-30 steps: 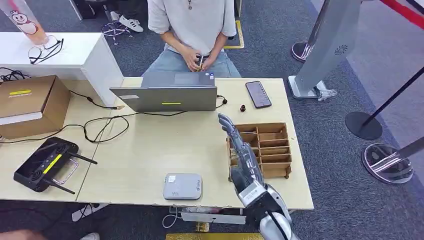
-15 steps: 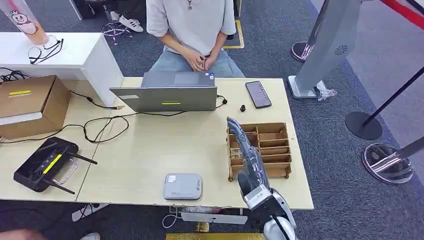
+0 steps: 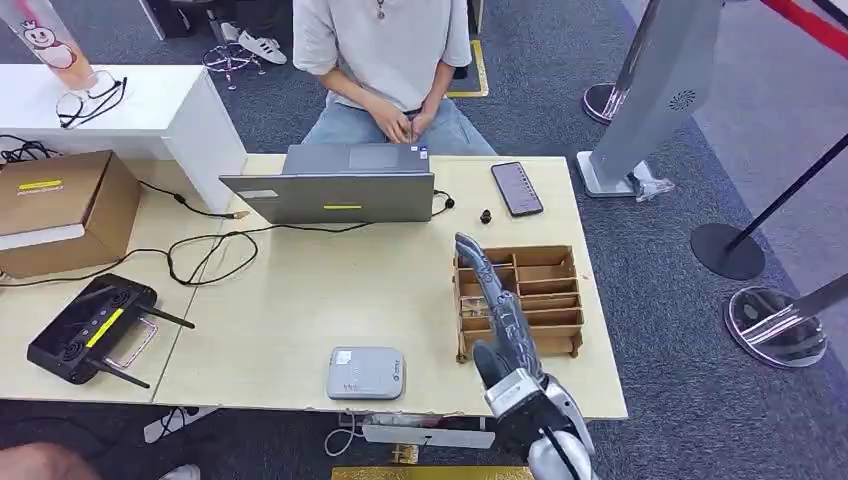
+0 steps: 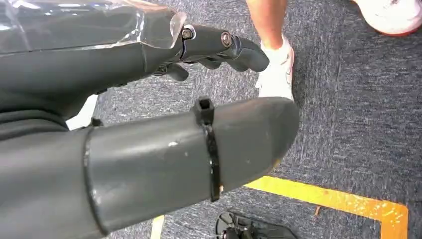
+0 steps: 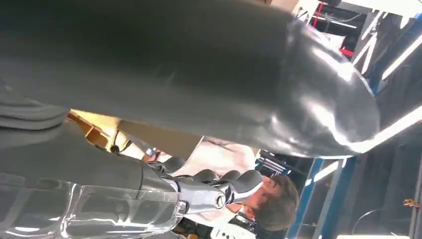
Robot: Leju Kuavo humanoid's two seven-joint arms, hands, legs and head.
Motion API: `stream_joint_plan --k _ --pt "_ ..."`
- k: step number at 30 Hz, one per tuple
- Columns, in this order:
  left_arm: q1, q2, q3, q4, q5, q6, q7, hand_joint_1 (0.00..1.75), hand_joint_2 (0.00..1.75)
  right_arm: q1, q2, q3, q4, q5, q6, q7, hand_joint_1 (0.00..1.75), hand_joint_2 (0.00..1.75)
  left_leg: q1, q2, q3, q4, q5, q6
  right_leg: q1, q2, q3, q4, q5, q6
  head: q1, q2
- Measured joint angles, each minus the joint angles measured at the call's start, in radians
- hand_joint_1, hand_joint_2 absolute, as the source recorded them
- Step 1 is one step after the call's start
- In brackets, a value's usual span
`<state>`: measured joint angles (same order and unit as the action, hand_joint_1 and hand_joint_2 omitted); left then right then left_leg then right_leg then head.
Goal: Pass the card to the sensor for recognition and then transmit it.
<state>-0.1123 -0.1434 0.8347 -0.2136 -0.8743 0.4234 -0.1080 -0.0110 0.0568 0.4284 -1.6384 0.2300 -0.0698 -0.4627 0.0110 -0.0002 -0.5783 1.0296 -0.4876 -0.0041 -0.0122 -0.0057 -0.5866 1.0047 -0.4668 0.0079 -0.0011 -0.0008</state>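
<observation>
Nearest, the right hand [image 3: 497, 312] reaches over the front right part of the bench [image 3: 300, 300], fingers [image 3: 470, 252] stretched out straight and a little apart, holding nothing; it hovers over the left side of the wooden divided tray [image 3: 530, 298]. Just left of it, near the front edge, lies the grey sensor box [image 3: 366, 373]. The left hand [image 4: 149, 129] hangs low over the carpet, fingers open and stretched out, holding nothing.

The card presumably sits in one of the tray's slots, but no frame shows it clearly enough to say which. Judging by the task, it should be light, thin, stiff and rather slick, so a flat press from above would likely just slide it; better to pinch a free edge standing above a divider, thumb against fingers, and lift straight up.

Farther back stand a laptop [image 3: 340, 188] and a phone [image 3: 516, 187], and beyond them sits a person [image 3: 385, 50].
</observation>
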Motion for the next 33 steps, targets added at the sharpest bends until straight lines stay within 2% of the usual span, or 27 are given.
stream_joint_plan --k 11,20,24,33 --pt "0.002 0.002 0.045 0.000 0.053 0.015 -0.012 0.00 0.00 0.000 0.000 -0.014 0.009 0.015 0.004 -0.005 0.00 0.00 0.000 0.000 0.000 0.000 0.000 0.000 0.000 0.000 0.000 0.000 0.000 0.000 0.000 0.000" --pt "0.011 0.002 0.067 0.000 0.055 0.023 -0.011 0.00 0.00 0.003 0.000 -0.021 0.017 0.030 -0.010 -0.014 0.00 0.00 0.000 0.000 0.000 0.000 0.000 0.000 0.000 0.000 0.000 0.000 0.000 0.000 0.000 0.000" --pt "0.016 0.002 0.072 0.000 0.055 0.024 -0.013 0.00 0.00 0.004 -0.003 -0.025 0.024 0.128 -0.080 -0.010 0.00 0.00 0.000 0.000 0.000 0.000 0.000 0.000 0.000 0.000 0.000 0.000 0.000 0.000 0.000 0.000" --pt "0.016 -0.002 0.072 0.000 0.045 0.021 -0.018 0.00 0.00 0.004 -0.027 -0.043 0.050 0.386 -0.198 0.070 0.00 0.00 0.000 0.000 0.000 0.000 0.000 0.000 0.000 0.000 0.000 0.000 0.000 0.000 0.000 0.000"
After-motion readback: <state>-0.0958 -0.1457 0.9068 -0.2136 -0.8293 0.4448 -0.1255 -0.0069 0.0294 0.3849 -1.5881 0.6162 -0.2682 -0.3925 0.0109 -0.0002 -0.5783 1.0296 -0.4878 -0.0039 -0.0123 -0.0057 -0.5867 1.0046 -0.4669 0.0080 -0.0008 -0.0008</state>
